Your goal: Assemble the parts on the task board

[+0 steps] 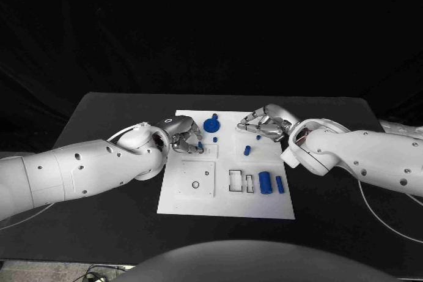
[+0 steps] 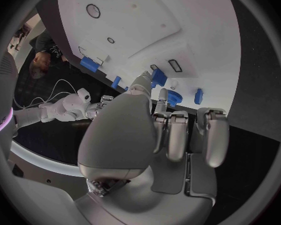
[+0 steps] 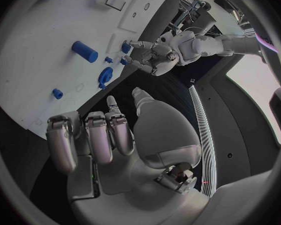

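Task board [image 1: 225, 202], the white plate at the middle of the black table [image 1: 106, 227], lies between the robot's two arms in the head view. The left hand [image 1: 183, 137] hovers over the board's left side by a small blue peg [image 1: 200, 145], fingers curled; whether it pinches that peg cannot be told. The right hand [image 1: 269, 124] hangs over the far right corner, fingers bent, its grasp equally unclear. A blue gear [image 1: 211, 124] sits near the far edge, a short blue peg [image 1: 247, 150] mid-board, and two blue cylinders [image 1: 265, 183] lie near the front beside rectangular slots.

From the left wrist, the left hand [image 2: 172, 135] shows fingers folded down side by side over the board [image 2: 197, 20], with blue parts [image 2: 158, 76] just past its fingertips [image 2: 177, 155]; nothing is plainly in its hold.

From the right wrist, the right hand [image 3: 109, 135] likewise has fingers curled together above the board [image 3: 28, 60], where a blue cylinder [image 3: 85, 51] and the gear [image 3: 105, 76] lie loose; the left hand [image 3: 147, 55] is seen across the board.

Judged from this, assembly is at an early stage, with most parts still unseated. The next move calls for a firm pinch on one small piece and careful alignment over its slot.
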`<action>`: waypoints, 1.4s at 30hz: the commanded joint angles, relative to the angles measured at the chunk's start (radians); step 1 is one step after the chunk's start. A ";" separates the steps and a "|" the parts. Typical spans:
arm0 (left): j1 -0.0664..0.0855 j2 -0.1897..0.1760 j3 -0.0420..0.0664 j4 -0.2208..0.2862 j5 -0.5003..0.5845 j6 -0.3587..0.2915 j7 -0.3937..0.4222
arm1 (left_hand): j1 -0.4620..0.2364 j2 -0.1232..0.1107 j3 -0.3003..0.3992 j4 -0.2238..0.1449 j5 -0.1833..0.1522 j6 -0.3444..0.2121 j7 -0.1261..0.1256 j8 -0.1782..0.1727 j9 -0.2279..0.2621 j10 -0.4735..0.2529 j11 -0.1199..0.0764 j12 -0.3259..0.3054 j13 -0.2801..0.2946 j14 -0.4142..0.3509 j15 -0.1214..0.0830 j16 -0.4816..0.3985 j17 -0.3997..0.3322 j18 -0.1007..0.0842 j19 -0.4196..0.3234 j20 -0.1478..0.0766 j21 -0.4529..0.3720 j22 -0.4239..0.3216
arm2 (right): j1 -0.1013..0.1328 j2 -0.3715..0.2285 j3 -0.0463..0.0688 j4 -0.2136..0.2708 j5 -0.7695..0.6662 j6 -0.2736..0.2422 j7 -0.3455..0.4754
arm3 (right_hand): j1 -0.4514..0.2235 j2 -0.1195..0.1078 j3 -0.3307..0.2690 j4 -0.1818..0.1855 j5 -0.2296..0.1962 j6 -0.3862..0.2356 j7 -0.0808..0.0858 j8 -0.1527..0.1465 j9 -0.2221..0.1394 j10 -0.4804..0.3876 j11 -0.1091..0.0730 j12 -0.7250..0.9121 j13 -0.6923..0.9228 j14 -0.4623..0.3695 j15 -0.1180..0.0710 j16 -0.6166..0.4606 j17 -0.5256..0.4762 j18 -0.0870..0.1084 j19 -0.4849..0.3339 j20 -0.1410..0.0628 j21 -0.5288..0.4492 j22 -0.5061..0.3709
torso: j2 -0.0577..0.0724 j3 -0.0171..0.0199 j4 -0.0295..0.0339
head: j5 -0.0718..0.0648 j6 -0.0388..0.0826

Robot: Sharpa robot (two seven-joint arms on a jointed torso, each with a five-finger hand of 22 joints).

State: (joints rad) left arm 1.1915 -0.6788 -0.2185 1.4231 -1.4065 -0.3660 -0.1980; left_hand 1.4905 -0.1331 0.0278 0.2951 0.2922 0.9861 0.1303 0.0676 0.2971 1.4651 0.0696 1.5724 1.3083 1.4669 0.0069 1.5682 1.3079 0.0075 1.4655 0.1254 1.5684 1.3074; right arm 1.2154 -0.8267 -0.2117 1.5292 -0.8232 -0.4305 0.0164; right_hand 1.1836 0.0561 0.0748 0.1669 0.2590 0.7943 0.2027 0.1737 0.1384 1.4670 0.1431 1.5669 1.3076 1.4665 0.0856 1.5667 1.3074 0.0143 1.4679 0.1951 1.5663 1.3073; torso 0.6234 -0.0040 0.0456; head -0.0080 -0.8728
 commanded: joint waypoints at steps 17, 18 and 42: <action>-0.003 0.009 0.001 -0.019 -0.003 0.017 -0.003 | -0.019 0.021 0.021 0.000 -0.006 0.011 0.000 0.001 -0.013 0.106 -0.001 -0.002 0.262 0.104 0.001 0.003 0.263 -0.007 0.105 0.006 0.002 0.263 | -0.001 0.000 0.000 0.001 -0.009 0.020 -0.007 | -0.005 0.006 -0.002 0.005 -0.002 0.003 0.011 0.006 0.002 0.104 0.003 0.004 0.263 0.104 0.006 0.004 0.263 -0.014 0.103 0.005 0.004 0.263 | 0.000 -0.0001 -0.0013 | -0.002 0.000; -0.003 0.009 0.001 -0.020 -0.003 0.017 -0.002 | -0.019 0.023 0.023 -0.001 -0.006 0.012 -0.001 0.001 -0.014 0.106 -0.002 -0.002 0.262 0.104 0.001 0.003 0.263 -0.007 0.105 0.006 0.002 0.263 | -0.001 0.000 0.000 0.001 -0.009 0.020 -0.007 | -0.005 0.006 -0.002 0.005 -0.002 0.003 0.011 0.006 0.002 0.104 0.003 0.004 0.263 0.104 0.006 0.004 0.263 -0.014 0.103 0.005 0.004 0.263 | 0.000 -0.0002 -0.0013 | -0.003 0.000; -0.005 0.013 0.001 -0.028 0.013 0.023 0.018 | 0.000 0.046 0.070 -0.003 -0.011 0.043 -0.011 0.006 -0.031 0.106 -0.012 -0.002 0.262 0.104 -0.007 0.003 0.263 -0.007 0.105 0.005 0.002 0.263 | -0.001 0.002 0.000 0.000 -0.010 0.019 -0.013 | -0.005 0.007 -0.001 0.006 0.005 0.005 0.011 0.008 0.002 0.104 0.004 0.004 0.263 0.104 0.006 0.004 0.263 -0.014 0.103 0.005 0.004 0.263 | 0.000 0.0004 -0.0010 | -0.006 0.000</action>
State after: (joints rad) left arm 1.1868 -0.6671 -0.2184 1.3946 -1.4012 -0.3563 -0.1961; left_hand 1.4882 -0.0905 0.0934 0.2929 0.2843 1.0226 0.1191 0.0677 0.2669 1.4665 0.0638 1.5724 1.3083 1.4669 0.0069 1.5682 1.3075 0.0076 1.4655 0.1254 1.5684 1.3074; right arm 1.2149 -0.8248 -0.2117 1.5290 -0.8234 -0.4241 0.0055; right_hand 1.1836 0.0561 0.0748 0.1670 0.2591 0.7943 0.2027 0.1780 0.1398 1.4670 0.1431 1.5669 1.3074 1.4665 0.0856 1.5667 1.3081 0.0143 1.4679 0.1951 1.5663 1.3077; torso 0.6237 -0.0038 0.0451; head -0.0136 -0.8728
